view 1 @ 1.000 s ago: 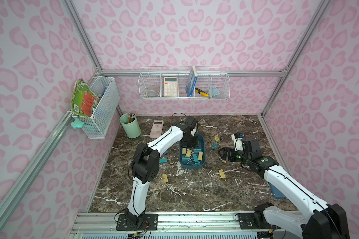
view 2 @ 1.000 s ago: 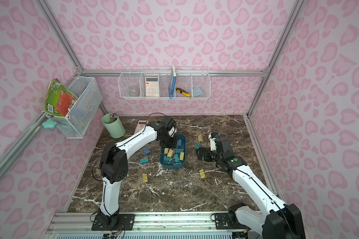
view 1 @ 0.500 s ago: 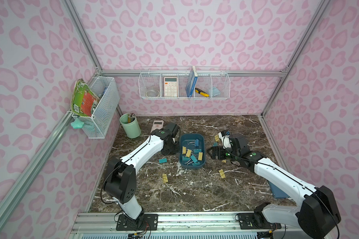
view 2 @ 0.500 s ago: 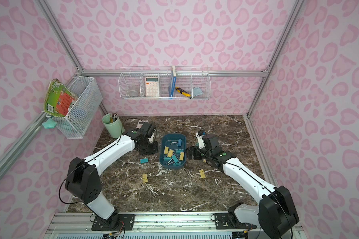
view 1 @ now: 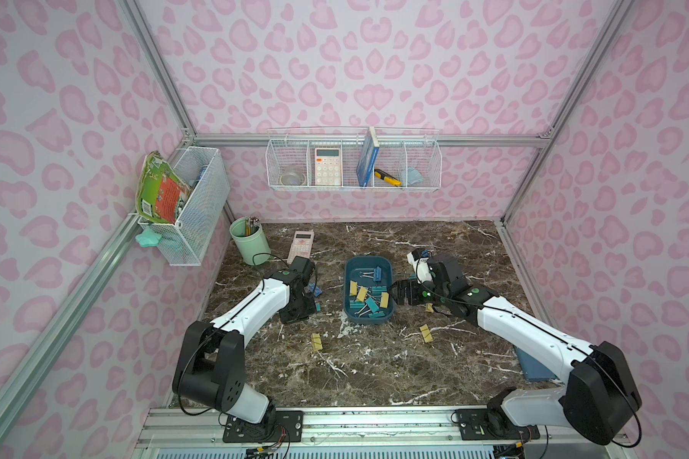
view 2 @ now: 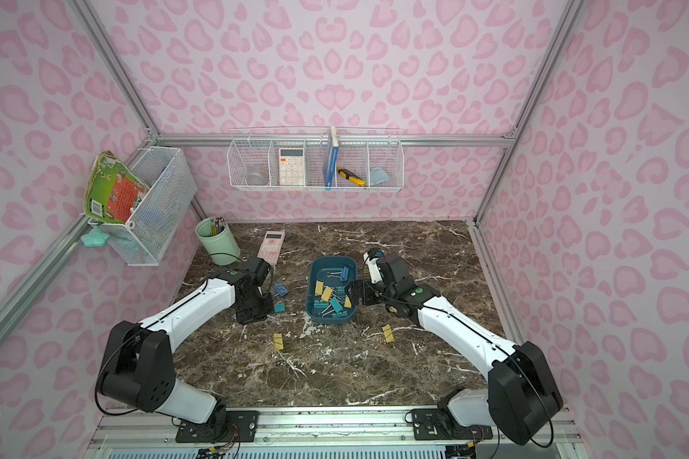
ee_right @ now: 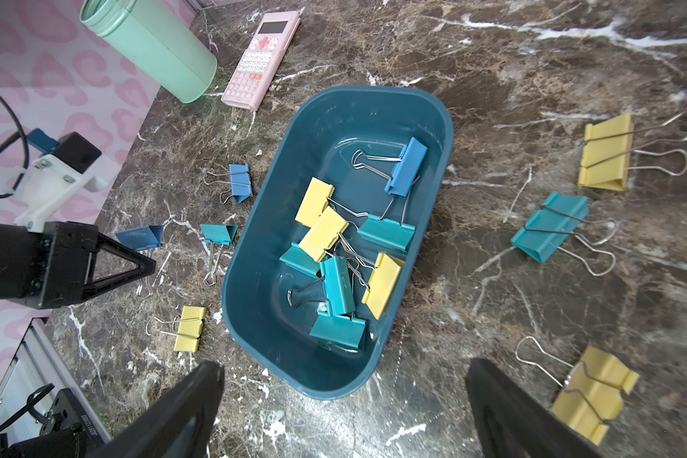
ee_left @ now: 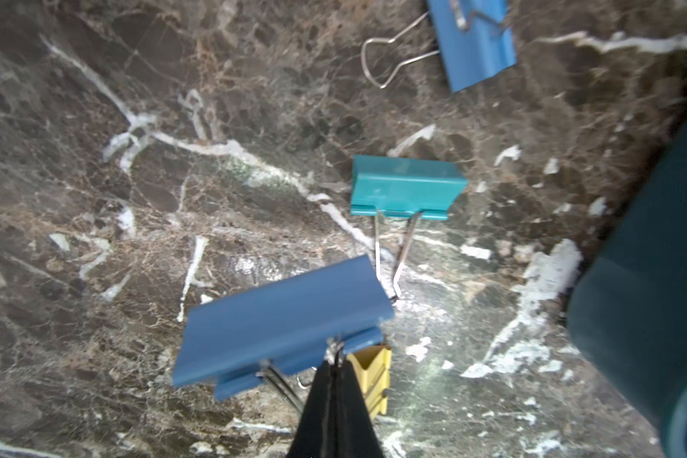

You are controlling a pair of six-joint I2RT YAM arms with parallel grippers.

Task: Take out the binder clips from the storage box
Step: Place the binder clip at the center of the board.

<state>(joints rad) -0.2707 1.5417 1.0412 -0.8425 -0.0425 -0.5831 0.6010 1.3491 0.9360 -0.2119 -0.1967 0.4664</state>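
A blue clip (ee_left: pixel 282 317) has come out of the storage box (ee_right: pixel 262 317) in our left pincer (ee_left: pixel 336 359), and our right pincer (ee_right: pixel 344 374) has slid up to the box. The other binder clips (ee_right: pixel 326 234) lie tangled just in front of the right pincer's spread jaws. The left pincer pinches the blue clip's wire handle above the table (ee_left: pixel 96 158). Hooked wires could drag up a bunch, or the blue clip could slip.
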